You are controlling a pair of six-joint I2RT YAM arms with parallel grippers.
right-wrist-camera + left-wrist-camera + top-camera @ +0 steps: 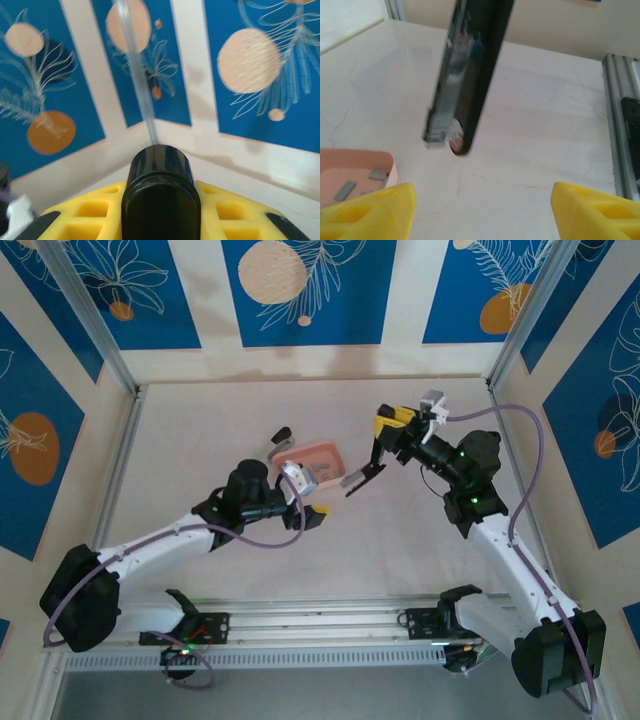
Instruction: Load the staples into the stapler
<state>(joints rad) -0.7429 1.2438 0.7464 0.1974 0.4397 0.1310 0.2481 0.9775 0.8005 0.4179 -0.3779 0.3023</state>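
stapler (475, 75) blocks centre, tray (370, 160) left, bare table (545, 130) right

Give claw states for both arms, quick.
Left claw: open, holding nothing.
Right claw: closed on the stapler.

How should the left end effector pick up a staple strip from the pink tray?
Pinch the staple strip across its narrow width, coming straight down from above. It lies flat on the pink tray floor, and the raised wall would likely block a sideways approach.
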